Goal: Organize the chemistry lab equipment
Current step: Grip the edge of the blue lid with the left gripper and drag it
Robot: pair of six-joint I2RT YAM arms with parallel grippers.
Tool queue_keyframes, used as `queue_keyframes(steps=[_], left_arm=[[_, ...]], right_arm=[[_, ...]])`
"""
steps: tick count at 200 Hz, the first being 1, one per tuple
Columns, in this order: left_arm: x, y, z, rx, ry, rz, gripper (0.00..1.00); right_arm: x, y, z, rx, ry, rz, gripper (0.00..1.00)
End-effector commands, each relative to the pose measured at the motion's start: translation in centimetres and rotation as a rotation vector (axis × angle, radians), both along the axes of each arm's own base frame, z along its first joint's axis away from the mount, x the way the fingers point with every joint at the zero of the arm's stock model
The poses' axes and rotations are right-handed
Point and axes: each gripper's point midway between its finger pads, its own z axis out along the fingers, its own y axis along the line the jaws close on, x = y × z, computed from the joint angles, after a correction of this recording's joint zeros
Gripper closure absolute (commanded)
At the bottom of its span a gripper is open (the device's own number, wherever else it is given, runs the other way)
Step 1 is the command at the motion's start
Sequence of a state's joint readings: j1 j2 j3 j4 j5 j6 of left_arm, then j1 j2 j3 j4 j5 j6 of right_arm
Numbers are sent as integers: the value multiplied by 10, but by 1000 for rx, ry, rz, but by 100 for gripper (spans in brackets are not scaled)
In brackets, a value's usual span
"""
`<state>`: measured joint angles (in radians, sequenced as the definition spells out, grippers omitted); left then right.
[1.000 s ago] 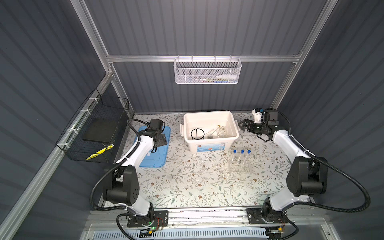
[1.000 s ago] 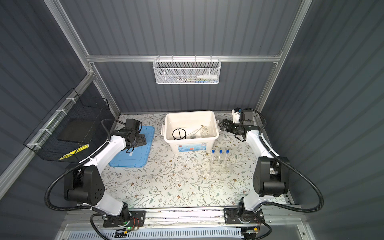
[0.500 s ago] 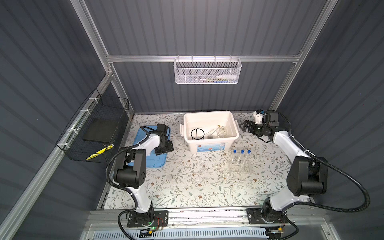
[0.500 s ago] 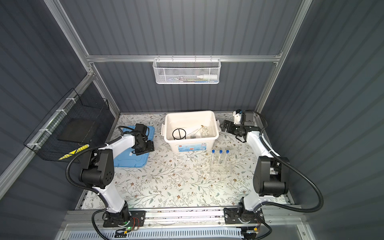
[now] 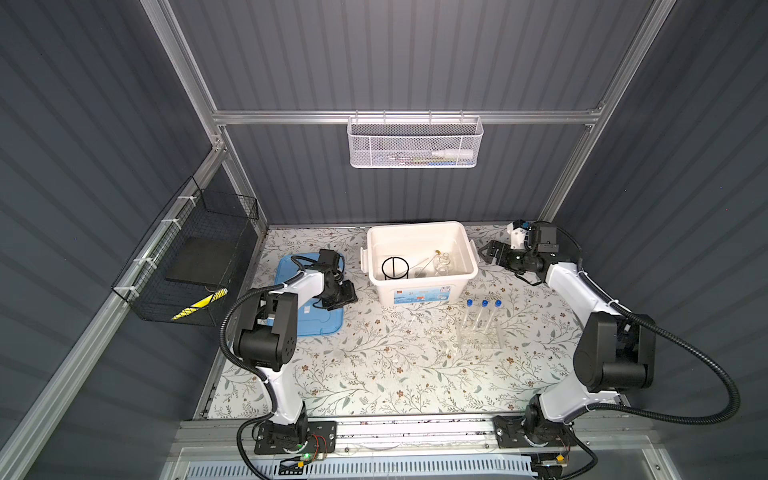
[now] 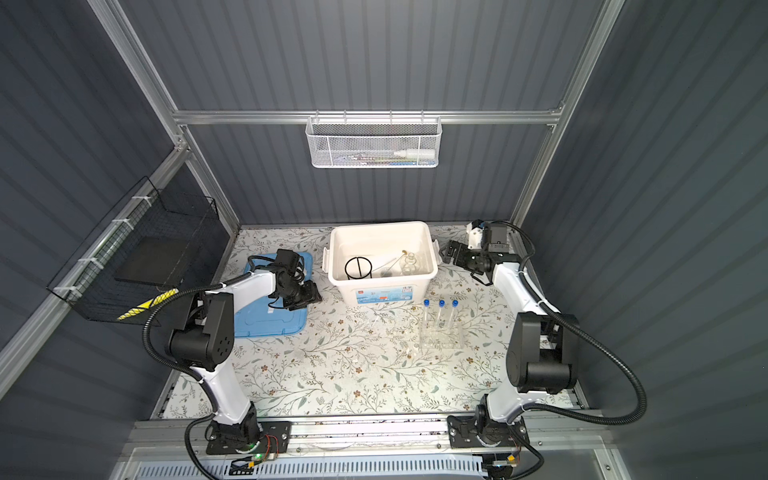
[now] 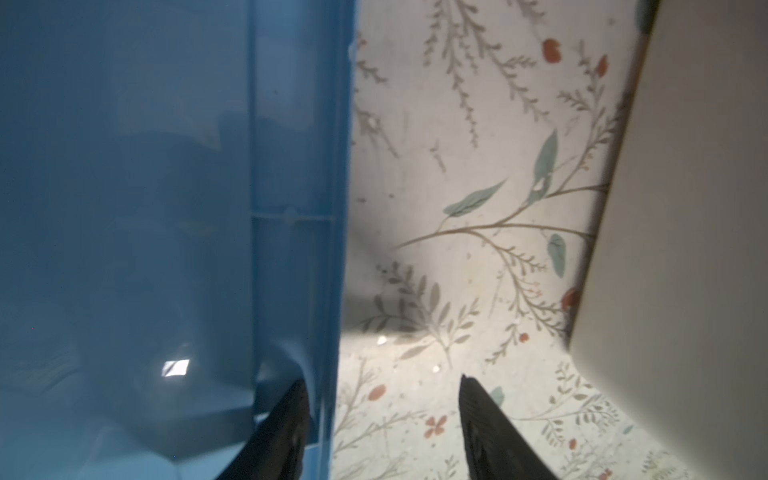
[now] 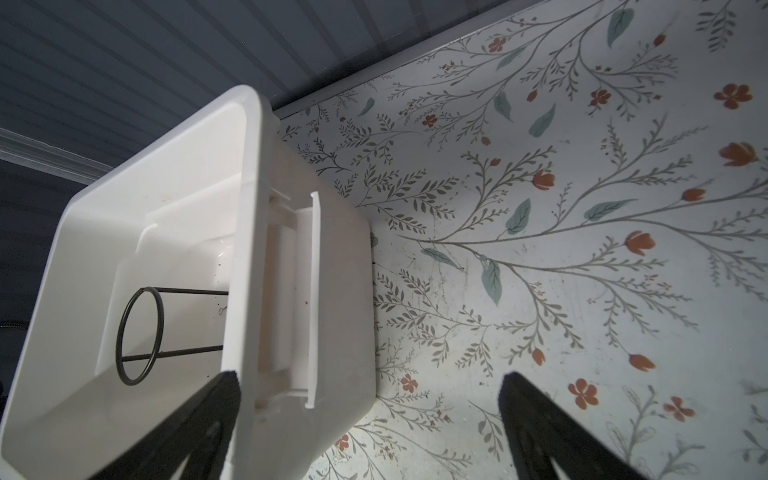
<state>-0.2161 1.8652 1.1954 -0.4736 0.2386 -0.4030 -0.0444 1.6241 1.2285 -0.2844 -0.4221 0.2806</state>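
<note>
Left claw: released, its fingers partway apart and clamped on nothing. In the left wrist view one fingertip sits over the rim of the blue lid, and its partner is over bare counter just beside that rim.
Right claw: spread wide and empty, low beside the right end wall of the white bin. One fingertip overlaps the bin's rim in the right wrist view, though contact cannot be told. Its partner is over the counter.
In the bin: the black wire ring tripod stands toward the left and the small clear flask toward the right. The thin rod slants between them. The other clear glass there is too small to name.
On the counter: three blue-capped test tubes stand in the clear rack, in front of the bin's right half and apart from it.
Writing: a blue sticker on the bin's front wall carries a small red mark, but its print is too small to read. Print on the white squeeze bottle, lying in the white mesh basket on the back rail, cannot be made out.
Edges: the lid lies flat near the counter's left edge. A moulded clip juts from the bin's end wall. A black wire basket hangs on the left wall.
Open room: a narrow strip of counter parts the lid from the bin. A broad floral stretch lies between the rack and the front rail.
</note>
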Motion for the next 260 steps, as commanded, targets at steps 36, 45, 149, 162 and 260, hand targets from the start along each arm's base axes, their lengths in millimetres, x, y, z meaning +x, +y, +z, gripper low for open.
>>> queue_keyframes(steps=[36,45,149,162,260], left_arm=[[4,-29,14,-170,-39,-14,38],[3,-21,14,-128,-41,-3,37],[-25,128,70,349,-193,319,0],[-33,149,67,357,-171,374,0],[-53,238,42,451,-90,557,0]], right_arm=[[-5,0,-1,15,13,-2,1],[-5,0,-2,18,15,-3,1],[-6,0,-8,21,31,-4,1],[-6,0,-8,25,29,-4,1],[-7,2,-10,33,37,-1,1]])
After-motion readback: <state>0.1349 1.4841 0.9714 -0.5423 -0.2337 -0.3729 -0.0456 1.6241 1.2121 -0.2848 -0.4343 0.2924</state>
